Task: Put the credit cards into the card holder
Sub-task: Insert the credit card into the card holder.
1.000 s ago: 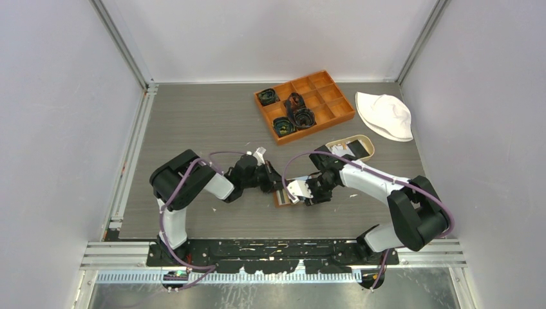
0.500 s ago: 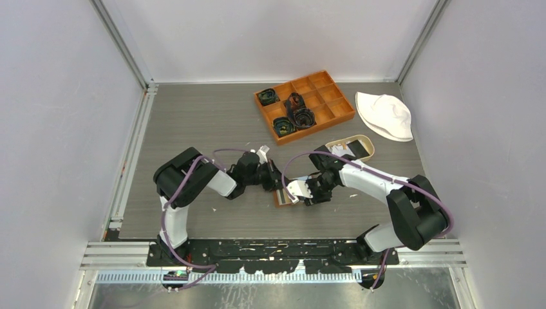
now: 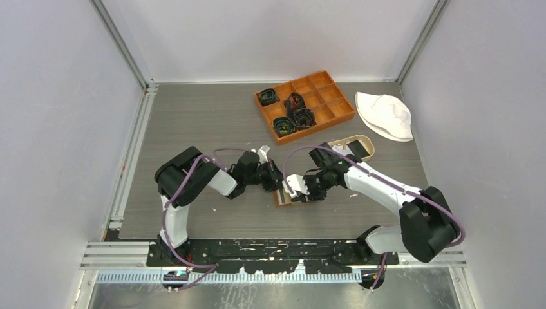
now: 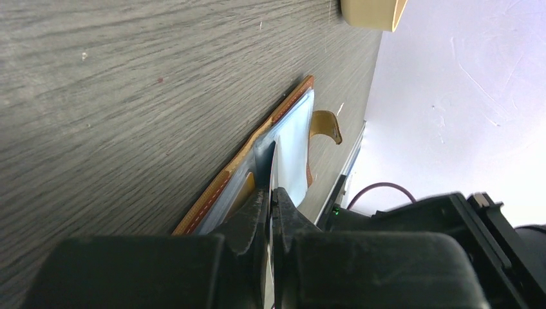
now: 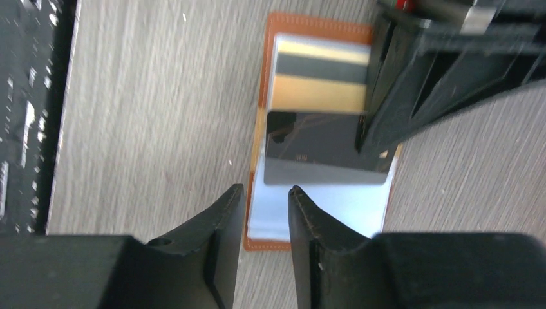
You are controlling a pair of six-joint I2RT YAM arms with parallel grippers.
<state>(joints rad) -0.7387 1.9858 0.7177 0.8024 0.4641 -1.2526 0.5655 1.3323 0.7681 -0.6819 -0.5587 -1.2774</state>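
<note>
Brown card holder (image 5: 309,26) open on counter (image 5: 141,96). I read left end effector (image 4: 270,193) clamped on black credit card (image 5: 322,145); right end effector (image 5: 265,193) half-open, gripping nothing.

Grey wood-grain table (image 3: 193,122), pale walls (image 3: 270,38)

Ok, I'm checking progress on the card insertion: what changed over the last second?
The left gripper, shut on a black credit card, edged right toward the card holder. The right arm's elbow swung outward; the right gripper nudged slightly left. The card holder, orange box, tray and hat stayed put.
</note>
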